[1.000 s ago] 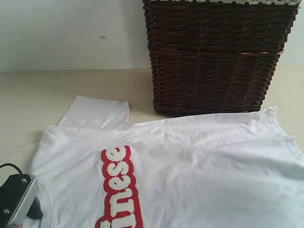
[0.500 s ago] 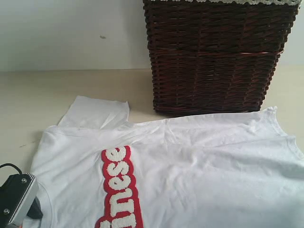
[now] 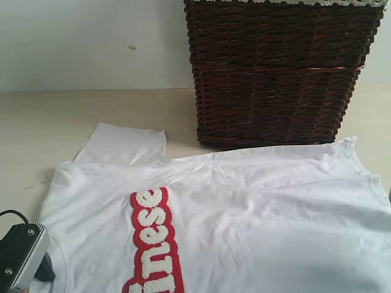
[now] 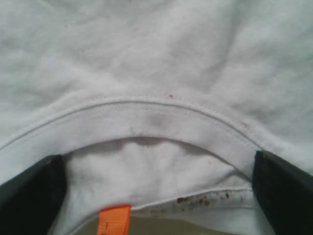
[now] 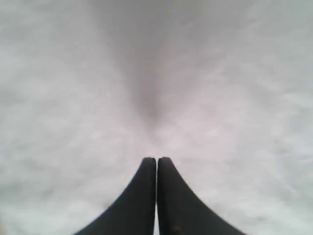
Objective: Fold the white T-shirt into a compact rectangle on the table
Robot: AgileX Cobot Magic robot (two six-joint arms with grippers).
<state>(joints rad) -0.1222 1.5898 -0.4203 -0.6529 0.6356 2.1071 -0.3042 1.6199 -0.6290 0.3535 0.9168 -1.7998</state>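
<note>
exterior view: the white t-shirt (image 3: 244,213) lies spread flat on the bench (image 3: 91,116) before a wicker basket (image 3: 275,73), one sleeve (image 3: 125,145) out, no fold yet made. the left claw (image 4: 156,193) gapes wide and empty astride the collar (image 4: 146,115) by the orange tag (image 4: 113,219); the right claw (image 5: 156,164), clamped tight, is shut on nothing above the cloth.

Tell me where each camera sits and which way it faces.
Exterior: looks across the table over the white T-shirt toward the basket; left arm at corner.
Left wrist: on that arm, facing the collar and orange tag; open left gripper.
Right wrist: close over the T-shirt; shut right gripper holding nothing.
Shared: exterior and left wrist show the collar.
</note>
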